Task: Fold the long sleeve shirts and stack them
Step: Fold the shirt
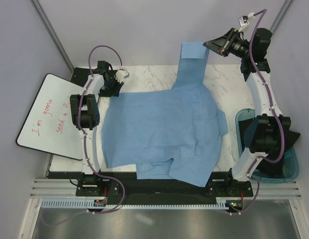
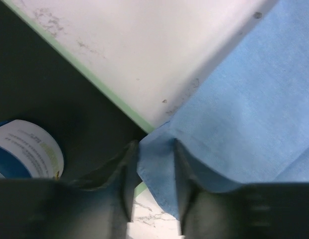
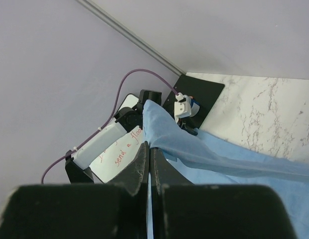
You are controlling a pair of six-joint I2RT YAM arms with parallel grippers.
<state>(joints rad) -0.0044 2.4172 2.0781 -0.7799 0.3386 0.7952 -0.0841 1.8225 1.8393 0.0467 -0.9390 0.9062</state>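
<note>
Light-blue cloth of the long sleeve shirt covers most of the marble table, its sleeve held up past the table's far edge, pinched tight in our right gripper. Our left gripper is closing on a shirt corner near the table's far-left corner.

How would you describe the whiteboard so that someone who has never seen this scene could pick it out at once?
Find the marble table, mostly covered by a light-blue shirt. Just beyond the table's left edge lies the whiteboard, set at a slant. Nothing else nearby is flat and white with red handwriting and a dark rim.
</note>
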